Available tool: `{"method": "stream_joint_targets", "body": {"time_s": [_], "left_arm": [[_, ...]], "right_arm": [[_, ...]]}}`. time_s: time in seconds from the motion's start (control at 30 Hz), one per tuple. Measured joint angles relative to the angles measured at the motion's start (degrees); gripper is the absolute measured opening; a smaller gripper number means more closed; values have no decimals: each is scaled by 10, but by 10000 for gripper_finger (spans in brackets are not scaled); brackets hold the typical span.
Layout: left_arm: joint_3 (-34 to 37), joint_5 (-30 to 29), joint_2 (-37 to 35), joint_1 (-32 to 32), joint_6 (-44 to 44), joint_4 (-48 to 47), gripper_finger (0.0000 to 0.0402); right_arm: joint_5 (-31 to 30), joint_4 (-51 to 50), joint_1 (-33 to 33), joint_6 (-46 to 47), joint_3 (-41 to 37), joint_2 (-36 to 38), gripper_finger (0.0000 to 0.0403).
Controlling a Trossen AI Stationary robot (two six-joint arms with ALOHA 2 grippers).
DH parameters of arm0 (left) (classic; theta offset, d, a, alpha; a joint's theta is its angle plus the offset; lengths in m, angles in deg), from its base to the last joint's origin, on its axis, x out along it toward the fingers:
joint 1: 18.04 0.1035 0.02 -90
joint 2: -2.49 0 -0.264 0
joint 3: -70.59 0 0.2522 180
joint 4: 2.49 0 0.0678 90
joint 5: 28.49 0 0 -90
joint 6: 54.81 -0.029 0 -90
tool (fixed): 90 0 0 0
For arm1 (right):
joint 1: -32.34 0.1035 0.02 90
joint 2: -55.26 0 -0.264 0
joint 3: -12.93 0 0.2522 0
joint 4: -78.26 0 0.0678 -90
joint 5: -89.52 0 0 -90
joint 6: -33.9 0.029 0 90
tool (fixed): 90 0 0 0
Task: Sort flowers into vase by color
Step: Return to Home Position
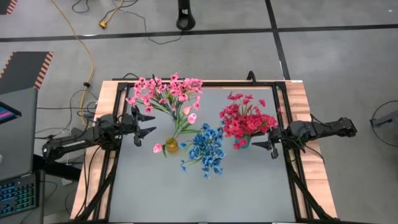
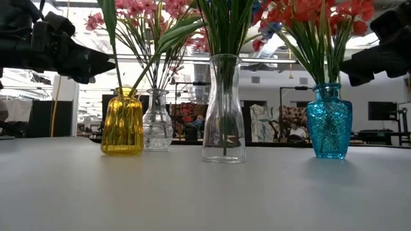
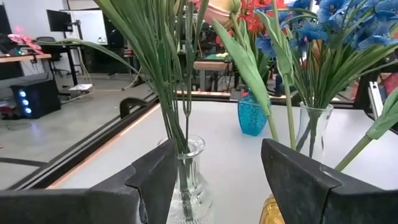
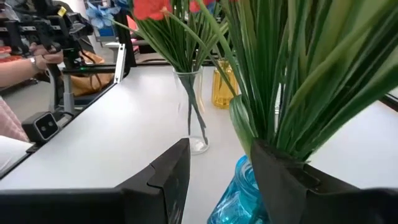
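Your left gripper (image 1: 149, 122) hung over the left side of the table (image 1: 186, 193), jaws spread wide with nothing in them. Just right of it, the pink flowers (image 1: 165, 93) stood upright in a small clear vase (image 2: 157, 122), with the yellow vase (image 2: 122, 122) close beside. In the left wrist view those stems rose straight ahead, in line with the gap between the fingers (image 3: 155, 180).

Near the middle, the blue flowers (image 1: 205, 149) filled the tall clear vase (image 2: 225, 109). Further right, the red flowers (image 1: 245, 118) sat in the teal vase (image 2: 329, 120).

Your right gripper (image 1: 272, 143) was the closer of the two to its bunch. Its jaws were open and empty, and the tips were just beside the teal vase.

Every colour had its vase, so the sorting looked finished. Each bunch lay inward of its jaws with stems vertical, so I'd judge a straight retreat outward the safe way home. That meant left arm leftward and right arm rightward, with no sideways swing. The right arm had less room to spare.
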State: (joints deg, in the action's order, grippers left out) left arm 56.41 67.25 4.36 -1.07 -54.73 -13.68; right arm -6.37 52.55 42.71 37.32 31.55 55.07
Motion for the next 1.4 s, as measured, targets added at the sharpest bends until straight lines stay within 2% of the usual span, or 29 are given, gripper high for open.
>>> {"method": "stream_joint_targets", "body": {"time_s": [0.37,0.57,0.87,1.1,1.4], "left_arm": [[0,-4,0,0,5,0,221],[0,-5,0,0,16,0,221],[0,-10,0,0,15,0,221],[0,-72,0,0,34,-10,221],[0,-66,0,0,36,-10,221]], "right_arm": [[6,16,0,-30,-4,0,195],[32,127,0,-68,-42,-1,195],[33,126,0,-66,-42,-2,195],[32,125,0,-65,-42,-2,195],[30,125,0,-65,-42,-2,195]]}}
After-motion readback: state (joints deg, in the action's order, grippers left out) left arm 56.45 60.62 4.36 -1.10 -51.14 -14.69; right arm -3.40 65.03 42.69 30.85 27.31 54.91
